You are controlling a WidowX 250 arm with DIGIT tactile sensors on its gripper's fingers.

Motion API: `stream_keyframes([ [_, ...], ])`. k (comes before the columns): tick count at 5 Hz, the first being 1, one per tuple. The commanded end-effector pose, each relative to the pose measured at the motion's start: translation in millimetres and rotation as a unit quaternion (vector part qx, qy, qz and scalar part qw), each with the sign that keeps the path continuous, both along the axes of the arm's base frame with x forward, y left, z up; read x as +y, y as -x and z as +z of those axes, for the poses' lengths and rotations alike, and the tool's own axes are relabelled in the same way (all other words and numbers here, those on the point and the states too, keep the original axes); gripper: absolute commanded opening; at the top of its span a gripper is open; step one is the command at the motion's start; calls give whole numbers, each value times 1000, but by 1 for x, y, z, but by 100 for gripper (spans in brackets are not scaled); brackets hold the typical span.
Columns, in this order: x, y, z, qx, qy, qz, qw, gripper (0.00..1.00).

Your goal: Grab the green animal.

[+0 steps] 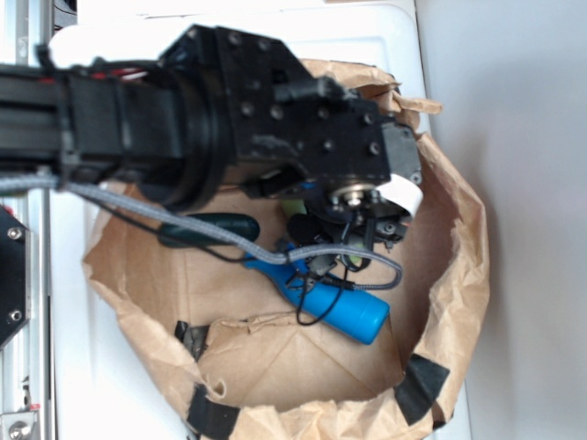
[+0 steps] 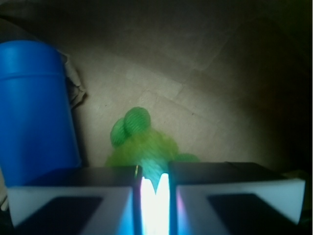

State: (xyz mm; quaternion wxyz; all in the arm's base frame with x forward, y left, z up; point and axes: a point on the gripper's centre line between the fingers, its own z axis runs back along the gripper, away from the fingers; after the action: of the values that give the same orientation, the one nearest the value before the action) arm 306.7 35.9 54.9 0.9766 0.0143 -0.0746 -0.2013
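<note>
I'm seeing the gripper (image 2: 155, 196) reaching down inside the paper bag (image 1: 440, 302), fingers (image 2: 73, 205) nearly together, pinching the green animal (image 2: 144, 147) between them. It's sitting on the bag floor, just right of the blue bottle (image 2: 34, 107).

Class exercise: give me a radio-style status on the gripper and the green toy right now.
Gripper shut on green toy. Inside paper bag. Blue bottle close beside; nothing blocking.

Ext overhead, wrist cam close
</note>
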Motion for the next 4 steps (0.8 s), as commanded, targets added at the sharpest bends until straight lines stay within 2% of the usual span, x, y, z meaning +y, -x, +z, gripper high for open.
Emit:
stream_keyframes([
  [1, 9, 0, 18, -15, 3, -10, 1000, 7],
  [2, 15, 17, 10, -3, -12, -43, 999, 100],
  [3, 20, 28, 3, 3, -11, -68, 998, 100],
  [4, 25, 25, 0, 16, 10, -77, 997, 100],
])
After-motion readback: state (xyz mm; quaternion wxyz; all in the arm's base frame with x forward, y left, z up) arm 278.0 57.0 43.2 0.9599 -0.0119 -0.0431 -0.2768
